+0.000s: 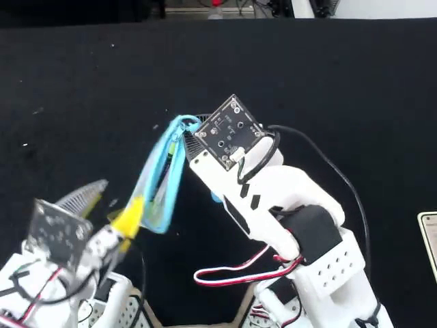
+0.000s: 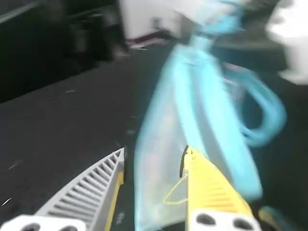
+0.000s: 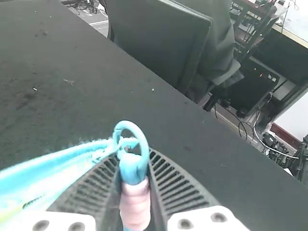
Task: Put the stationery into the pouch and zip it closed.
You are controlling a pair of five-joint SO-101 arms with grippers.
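Observation:
A light blue mesh pouch [image 1: 160,181] hangs stretched in the air between the two arms, above the black table [image 1: 328,82]. My right gripper [image 1: 193,130] is shut on the blue ring pull [image 3: 130,139] at the pouch's upper end, with a pink tab [image 3: 134,202] between its dark ribbed fingers [image 3: 168,178]. My left gripper [image 2: 154,151] is part open beside the lower end of the pouch [image 2: 192,120]. The mesh lies against the yellow finger [image 2: 211,192], while the grey finger [image 2: 91,192] stands apart. Faint coloured shapes show through the pouch [image 3: 43,168]; I cannot tell what they are.
A pale card [image 1: 430,236] lies at the table's right edge. Behind the table's far edge stands a dark chair [image 3: 178,43], with cables and equipment [image 3: 255,82] beyond it.

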